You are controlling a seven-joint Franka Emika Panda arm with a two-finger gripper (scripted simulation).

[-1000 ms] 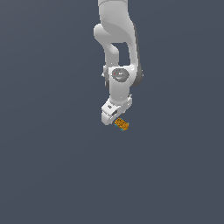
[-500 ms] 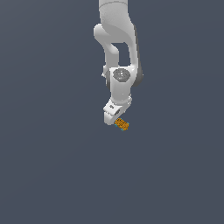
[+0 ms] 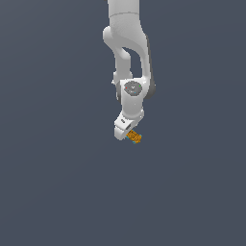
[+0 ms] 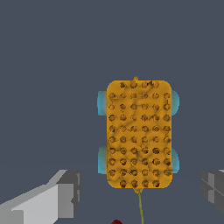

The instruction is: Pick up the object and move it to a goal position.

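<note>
The object (image 4: 139, 133) is an orange block with a studded grid top and teal-blue bits at its sides. It lies on the grey floor ahead of my gripper (image 4: 140, 193), whose grey fingers (image 4: 65, 192) stand wide apart on either side of its near end without touching it. In the exterior view the white gripper (image 3: 126, 132) hangs tilted just above the object (image 3: 135, 137) and partly covers it. A dark red dot is cut by the wrist view's edge. A thin yellowish line (image 4: 140, 206) runs from the object's near end.
The floor (image 3: 57, 182) is plain dark grey, with no other objects in either view. The white arm (image 3: 127, 43) comes down from the top of the exterior view.
The arm has sunk slightly, bringing the gripper closer down over the orange object. The object itself has not moved.
</note>
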